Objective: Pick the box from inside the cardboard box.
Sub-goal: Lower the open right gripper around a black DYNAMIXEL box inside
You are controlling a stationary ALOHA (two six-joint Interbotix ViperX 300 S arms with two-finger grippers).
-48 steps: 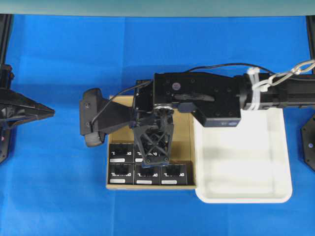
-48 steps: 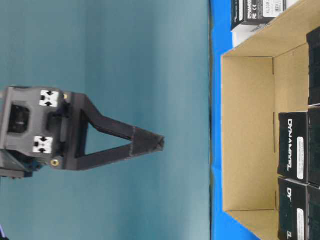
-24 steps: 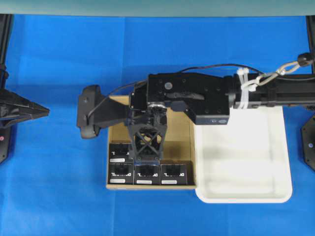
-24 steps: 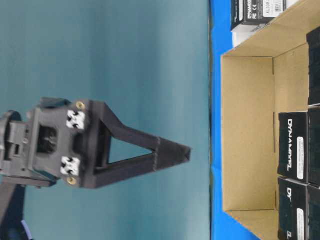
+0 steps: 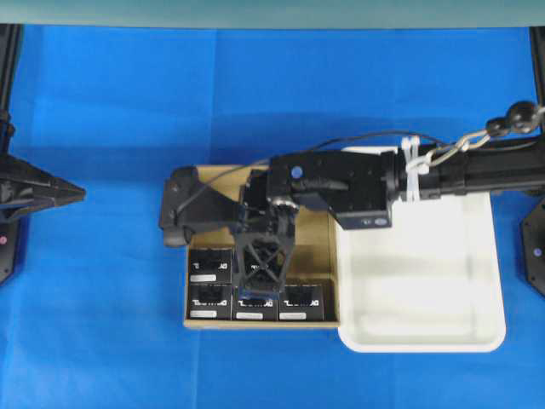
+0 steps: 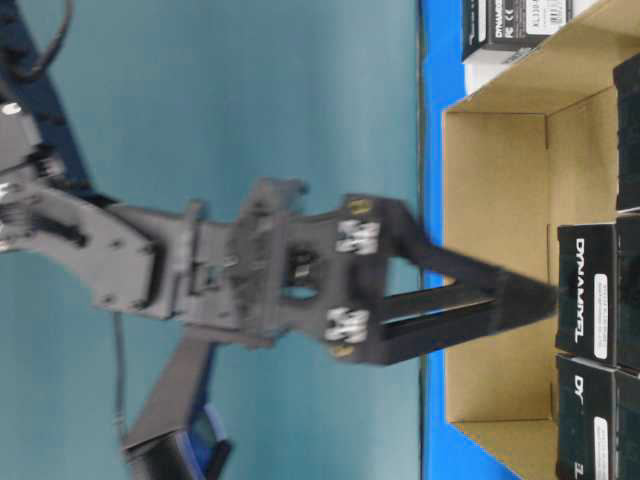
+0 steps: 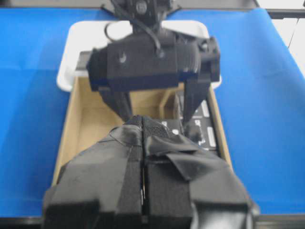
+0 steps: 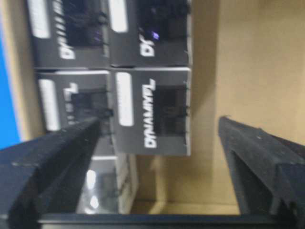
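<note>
Right at the lens of the right wrist view: two dark fingers (image 8: pixel 52 157) spread wide, nothing between them but air. Just beyond, framed in that gap, the box (image 8: pixel 153 112), black with white lettering and a white label, sitting on the tan floor of the cardboard box (image 8: pixel 228 62) and packed against its black neighbours (image 8: pixel 147 33).

From overhead: right claw (image 5: pixel 257 285) pointed down over the box row, tips wide apart, gripping nothing. Cardboard box (image 5: pixel 324 247) on the blue worktop (image 5: pixel 102 102), touching the white tray (image 5: pixel 426 298) on one side.

Table-level view, blurred: claw tips reaching past the carton rim, close to the black boxes, contact impossible to judge.

Farther off, at the overhead view's edge: left claw (image 5: pixel 72 193) pinched to a point, holding nothing, well apart from the carton.
</note>
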